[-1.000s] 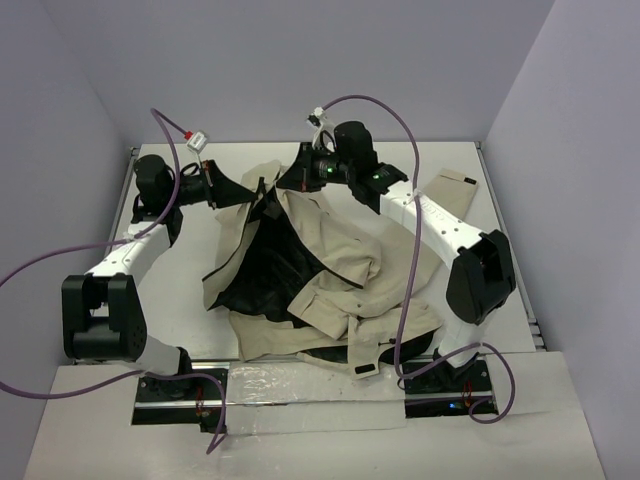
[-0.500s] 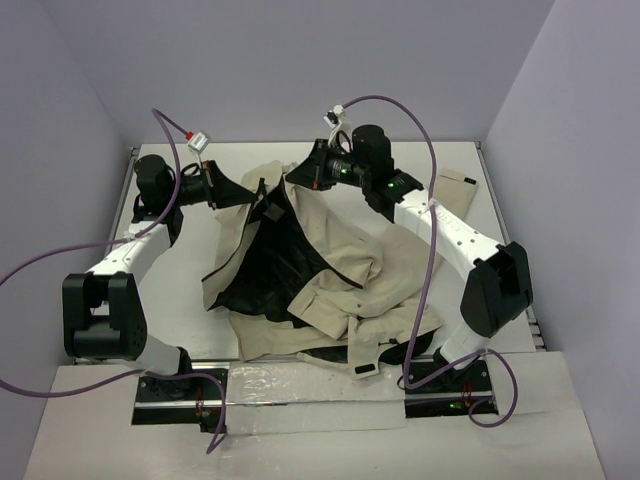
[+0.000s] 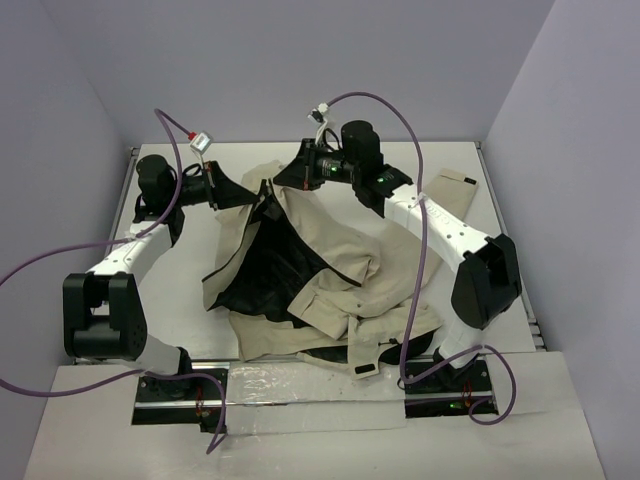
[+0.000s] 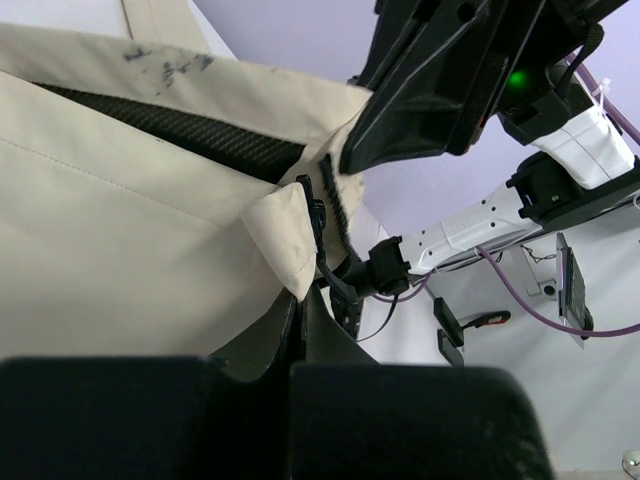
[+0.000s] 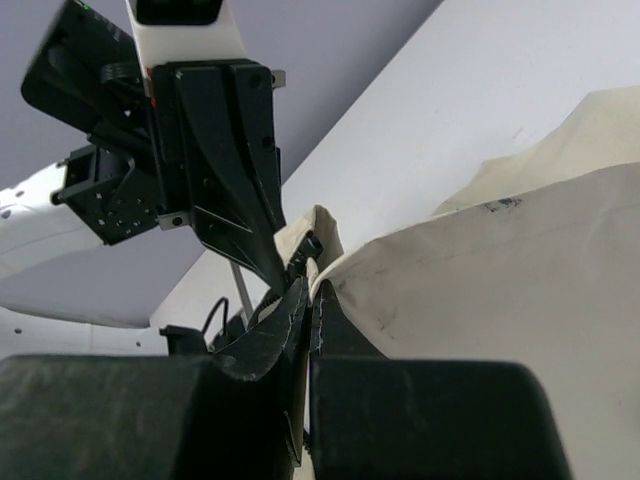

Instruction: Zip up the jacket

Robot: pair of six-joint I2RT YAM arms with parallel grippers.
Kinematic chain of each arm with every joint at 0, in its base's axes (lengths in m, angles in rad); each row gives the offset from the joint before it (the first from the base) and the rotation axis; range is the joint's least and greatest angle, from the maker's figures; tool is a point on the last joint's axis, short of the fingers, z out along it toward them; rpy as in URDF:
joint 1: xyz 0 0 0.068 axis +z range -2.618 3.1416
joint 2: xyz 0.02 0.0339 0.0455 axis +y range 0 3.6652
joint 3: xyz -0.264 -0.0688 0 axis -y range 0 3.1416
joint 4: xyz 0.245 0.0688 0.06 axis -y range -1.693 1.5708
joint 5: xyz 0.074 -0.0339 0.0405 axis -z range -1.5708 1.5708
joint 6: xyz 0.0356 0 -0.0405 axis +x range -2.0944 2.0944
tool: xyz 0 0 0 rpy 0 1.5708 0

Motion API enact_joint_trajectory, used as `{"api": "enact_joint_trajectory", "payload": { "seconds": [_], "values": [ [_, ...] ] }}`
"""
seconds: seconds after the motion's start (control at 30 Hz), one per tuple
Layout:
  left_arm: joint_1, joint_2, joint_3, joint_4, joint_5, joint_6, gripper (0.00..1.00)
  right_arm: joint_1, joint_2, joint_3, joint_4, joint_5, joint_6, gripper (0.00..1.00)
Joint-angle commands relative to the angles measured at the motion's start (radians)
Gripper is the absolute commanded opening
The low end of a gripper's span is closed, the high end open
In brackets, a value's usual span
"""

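The beige jacket [image 3: 340, 270] lies crumpled mid-table, its black lining [image 3: 265, 265] showing where it lies open. Its far end is lifted between both grippers. My left gripper [image 3: 250, 194] is shut on a beige corner of the jacket beside the dark zipper teeth [image 4: 330, 195]; the left wrist view shows its tips [image 4: 298, 300] pinching the fabric. My right gripper [image 3: 284, 181] is shut on the other front edge [image 5: 420, 280], with its tips [image 5: 311, 287] closed on the cloth. The two grippers nearly touch tip to tip. The zipper slider is not clearly visible.
One beige sleeve [image 3: 448, 190] stretches to the far right under the right arm. A folded hem with a black tab [image 3: 365, 370] hangs at the table's near edge. Purple walls close the back and sides; metal rails [image 3: 530, 300] run along the table's sides.
The right arm swung its wrist out to the right half a second ago and has come back left. Its gripper is again close to the left gripper. The left arm has barely moved.
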Motion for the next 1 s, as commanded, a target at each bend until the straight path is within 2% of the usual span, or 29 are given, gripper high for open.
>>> {"api": "enact_joint_trajectory", "payload": {
  "seconds": [0.0,0.17,0.53,0.97],
  "values": [
    [-0.008,-0.031,0.031,0.062,0.029,0.007,0.0,0.005,0.018,0.059,0.036,-0.035,-0.019,0.0],
    [-0.008,-0.029,0.038,0.062,0.033,0.007,0.0,0.007,0.008,0.027,0.039,0.008,-0.019,0.0],
    [-0.008,-0.03,0.038,0.064,0.018,0.013,0.0,0.019,0.022,0.015,0.023,0.003,-0.019,0.0],
    [-0.008,-0.025,0.047,0.031,0.005,0.041,0.0,0.056,-0.015,-0.014,-0.065,0.049,-0.054,0.0]
  ]
}}
